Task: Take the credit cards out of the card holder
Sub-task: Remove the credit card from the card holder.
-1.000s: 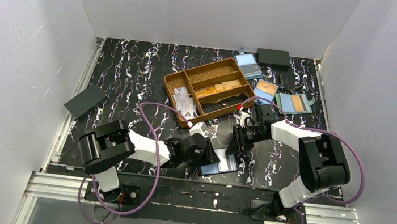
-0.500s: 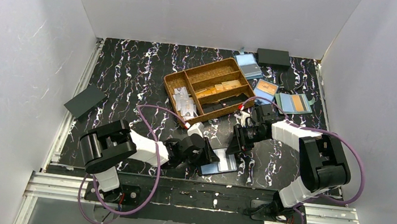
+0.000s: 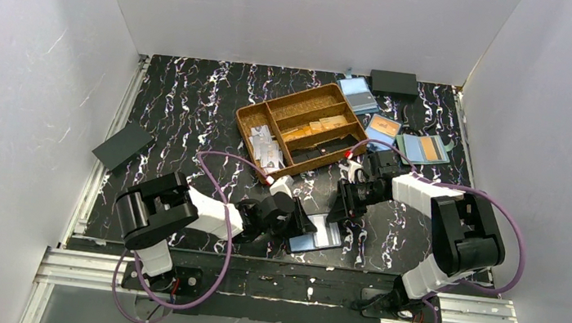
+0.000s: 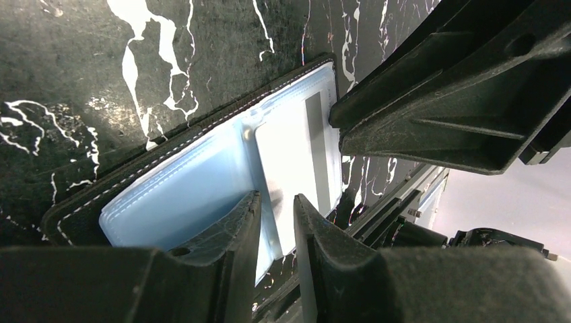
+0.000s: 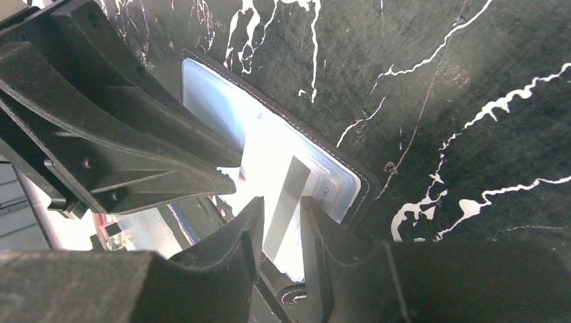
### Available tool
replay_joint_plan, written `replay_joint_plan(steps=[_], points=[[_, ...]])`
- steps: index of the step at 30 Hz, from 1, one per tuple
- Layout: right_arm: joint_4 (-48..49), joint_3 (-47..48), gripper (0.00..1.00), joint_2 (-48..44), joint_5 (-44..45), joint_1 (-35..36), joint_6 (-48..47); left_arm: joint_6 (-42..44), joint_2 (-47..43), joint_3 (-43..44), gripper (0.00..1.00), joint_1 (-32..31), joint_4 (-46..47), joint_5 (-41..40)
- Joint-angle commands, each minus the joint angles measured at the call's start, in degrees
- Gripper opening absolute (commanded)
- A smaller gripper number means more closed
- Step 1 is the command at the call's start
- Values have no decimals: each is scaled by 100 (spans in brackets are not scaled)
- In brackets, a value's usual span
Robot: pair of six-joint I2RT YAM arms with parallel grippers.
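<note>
The black card holder (image 3: 315, 236) lies open near the front edge, its light blue lining up. In the left wrist view, a whitish credit card (image 4: 296, 155) with a grey stripe sticks partway out of the lining (image 4: 182, 195). My left gripper (image 4: 276, 202) rests its tips on the lining beside the card, jaws a narrow gap apart. My right gripper (image 5: 281, 205) hovers over the same card (image 5: 276, 168), jaws a narrow gap apart and straddling its stripe. More card edges (image 5: 333, 192) show in the pocket. Both grippers meet over the holder in the top view, the left one (image 3: 304, 223) and the right one (image 3: 340, 209).
A brown compartment tray (image 3: 248, 118) stands behind the holder, with pale cards (image 3: 268, 147) and orange-tan cards in it. Blue holders with orange cards (image 3: 384, 128) (image 3: 424, 149) lie at the back right, near a black box (image 3: 394, 82). A black flat case (image 3: 122, 146) lies at the left.
Almost nothing differs. The left arm has edged slightly to the right. Both grippers stay at the open holder.
</note>
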Motion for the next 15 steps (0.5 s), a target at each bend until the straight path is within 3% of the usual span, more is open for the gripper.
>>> replay_joint_plan(steps=[1,15], points=[[-166,6,35,235,59,-26,-65,-33,185,-12,23,70,166,104],[-140,-2,33,471,-253,-23,73,-404,506,-188,25,186,568,342]])
